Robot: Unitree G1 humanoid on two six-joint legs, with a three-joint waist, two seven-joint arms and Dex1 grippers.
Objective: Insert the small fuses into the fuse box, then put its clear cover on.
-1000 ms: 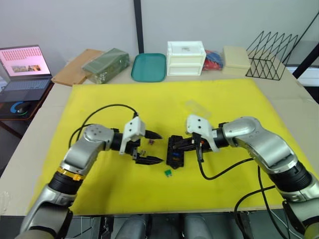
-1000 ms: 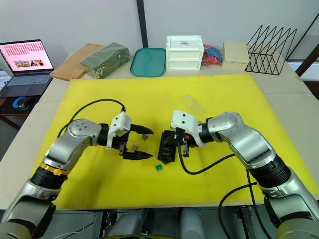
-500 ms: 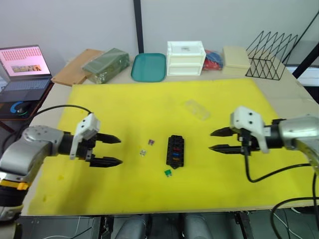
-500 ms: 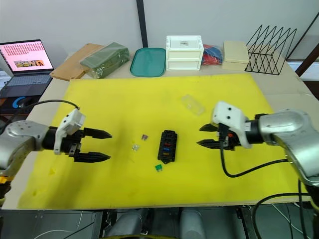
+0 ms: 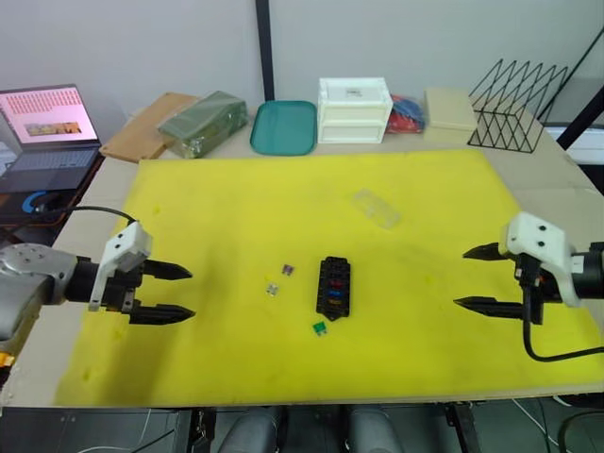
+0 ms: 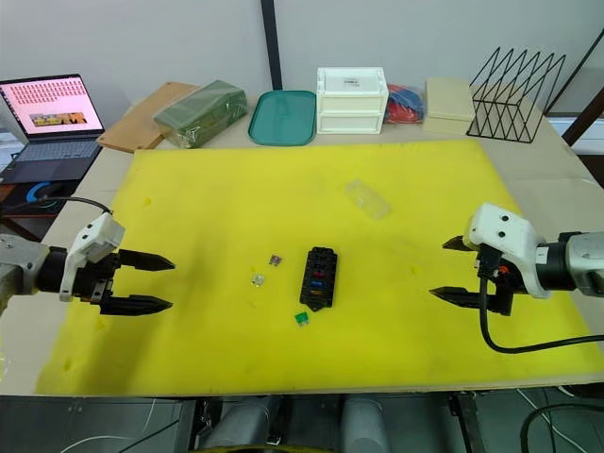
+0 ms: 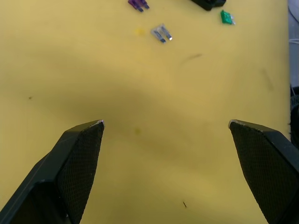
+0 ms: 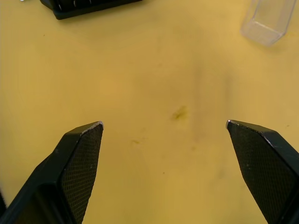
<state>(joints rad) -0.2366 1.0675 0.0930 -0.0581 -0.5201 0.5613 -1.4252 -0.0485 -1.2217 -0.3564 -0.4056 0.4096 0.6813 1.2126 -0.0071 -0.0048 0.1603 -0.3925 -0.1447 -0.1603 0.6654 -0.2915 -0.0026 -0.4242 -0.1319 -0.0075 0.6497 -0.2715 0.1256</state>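
I see my left gripper [image 5: 168,293] at the left edge of the frame and my right gripper [image 5: 477,279] at the right edge, both with fingers wide apart and empty. Between them, at centre, lies the small black rectangular fuse box [image 5: 332,286] with coloured fuses inside. Purple [image 5: 287,270], grey [image 5: 272,290] and green [image 5: 320,327] fuses lie loose beside it. The transparent rectangular plastic cover [image 5: 376,208] rests above, on the yellow mat [image 5: 236,208], with much free room around.

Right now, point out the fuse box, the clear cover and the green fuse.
fuse box [image 5: 333,286], left eye view, middle of its slotted top.
clear cover [image 5: 376,208], left eye view, centre of the lid.
green fuse [image 6: 301,319], right eye view, its plastic body.
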